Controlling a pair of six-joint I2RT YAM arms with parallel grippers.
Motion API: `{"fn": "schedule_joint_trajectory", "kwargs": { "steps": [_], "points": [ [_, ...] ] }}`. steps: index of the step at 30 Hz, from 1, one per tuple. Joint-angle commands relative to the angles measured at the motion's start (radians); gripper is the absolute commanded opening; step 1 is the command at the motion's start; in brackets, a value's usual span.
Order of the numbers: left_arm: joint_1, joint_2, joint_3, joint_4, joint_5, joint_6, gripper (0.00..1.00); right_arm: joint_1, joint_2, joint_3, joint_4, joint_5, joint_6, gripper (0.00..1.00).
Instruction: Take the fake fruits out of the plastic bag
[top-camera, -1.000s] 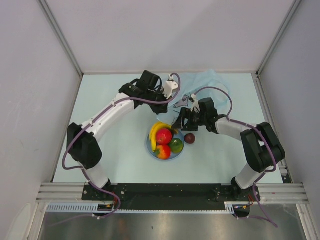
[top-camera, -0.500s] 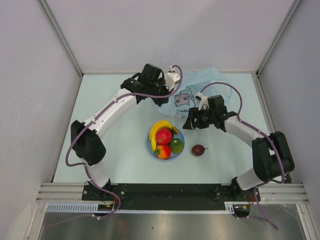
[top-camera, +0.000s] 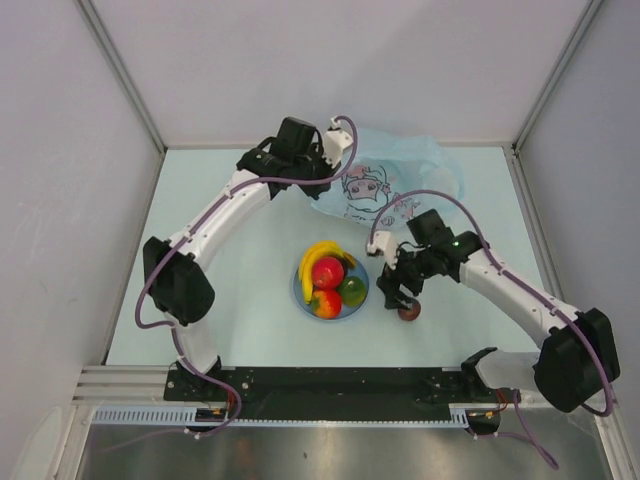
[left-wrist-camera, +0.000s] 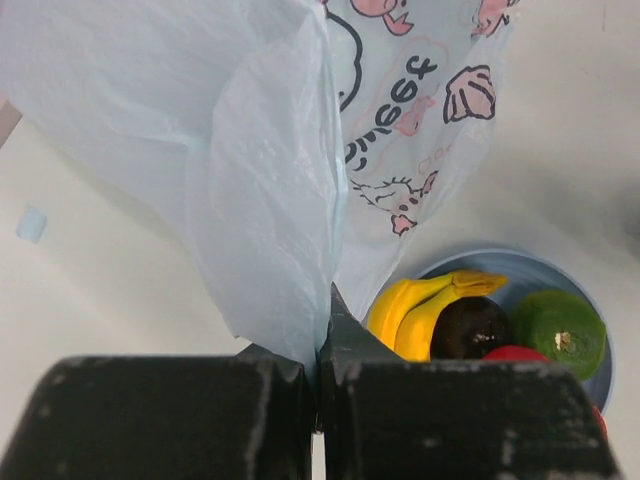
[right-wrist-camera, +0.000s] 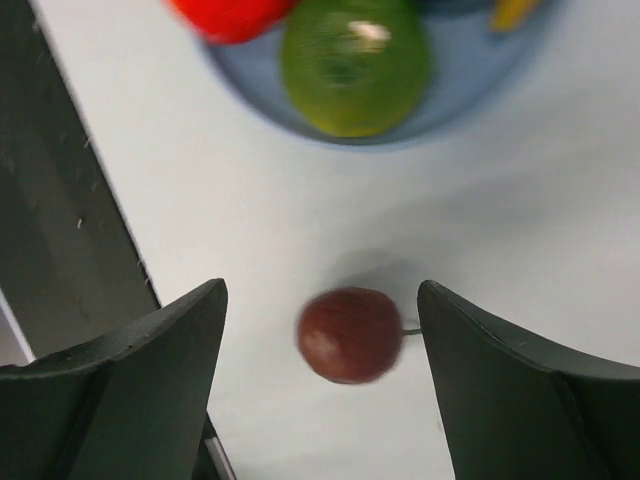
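Plastic bag (left-wrist-camera: 200, 150) pinched by left fingers (left-wrist-camera: 180, 420), right fingers (right-wrist-camera: 130, 390) spread over blurred maroon fruit (right-wrist-camera: 349, 335), half-hidden overhead

I see fruits (top-camera: 328, 272) piled on the plate (top-camera: 297, 287) mid-table (top-camera: 230, 300), a small round fruit (top-camera: 409, 311) right of it, and the bag (top-camera: 390, 180) behind.

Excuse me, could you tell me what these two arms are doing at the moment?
The left pincer is shut on the plastic bag, holding it up at the far side of the table. The right pincer hangs open over the small maroon fruit, which lies on the table just right of the blue plate. The plate holds the banana, red apple, green fruit and red-orange fruit.
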Motion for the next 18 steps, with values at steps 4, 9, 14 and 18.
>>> {"fn": "schedule_joint_trajectory", "kwargs": {
  "steps": [4,9,14,18],
  "points": [
    [-0.001,-0.075,-0.036,0.009,-0.021,0.003,0.00,0.121,0.095,-0.030,-0.113,0.037,-0.311,0.80],
    [-0.001,-0.095,-0.067,0.010,-0.031,0.014,0.00,0.121,0.085,-0.065,-0.122,0.113,-0.419,0.80],
    [-0.003,-0.092,-0.067,0.007,-0.023,0.014,0.00,0.121,0.049,-0.130,-0.065,0.176,-0.468,0.80],
    [-0.004,-0.085,-0.058,0.006,-0.014,0.009,0.00,0.121,0.040,-0.161,0.007,0.205,-0.457,0.71]
  ]
}}
